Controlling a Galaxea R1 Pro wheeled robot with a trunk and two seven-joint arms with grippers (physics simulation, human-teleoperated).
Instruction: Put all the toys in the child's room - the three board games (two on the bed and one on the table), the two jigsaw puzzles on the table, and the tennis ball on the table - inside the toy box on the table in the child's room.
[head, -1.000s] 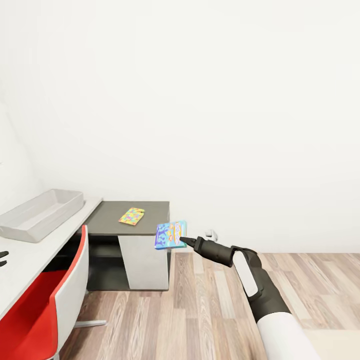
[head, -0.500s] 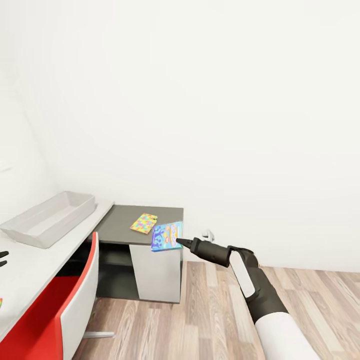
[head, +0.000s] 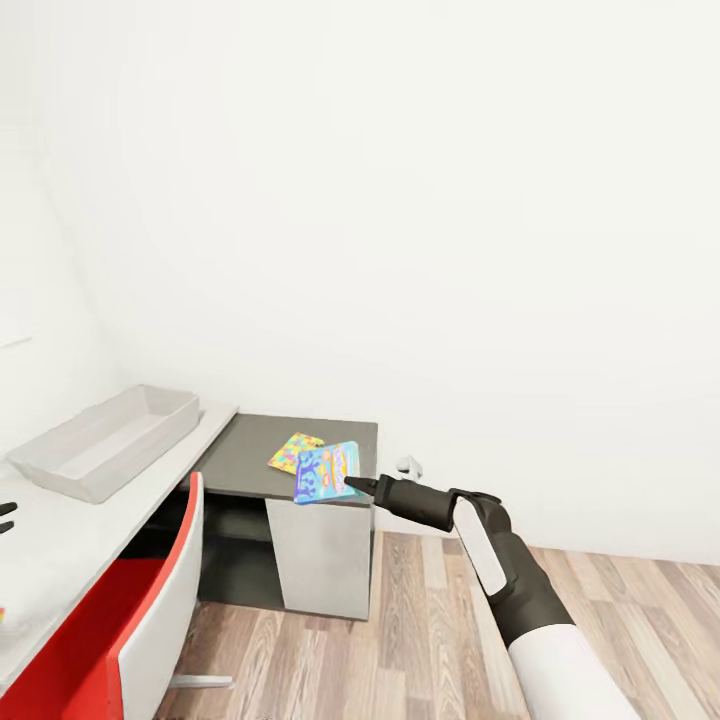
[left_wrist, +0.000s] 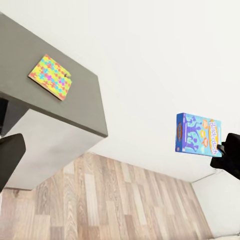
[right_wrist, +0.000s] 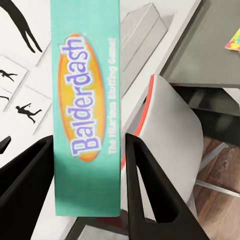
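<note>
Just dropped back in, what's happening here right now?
The right tool is shut on the blue board game, a Balderdash box, carrying it in the air in front of the dark-grey-topped cabinet. A jigsaw puzzle lies on that cabinet's top. The toy box sits on the pale table to the robot's left, and what shows of its inside looks empty. A red and white chair is pulled up at the table. The box is not yet over the tray.

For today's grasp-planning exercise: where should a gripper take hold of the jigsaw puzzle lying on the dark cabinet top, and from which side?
The jigsaw puzzle lies flat and thin on the cabinet. Probably best to pinch an edge from above, at the side nearer the cabinet's front.
</note>
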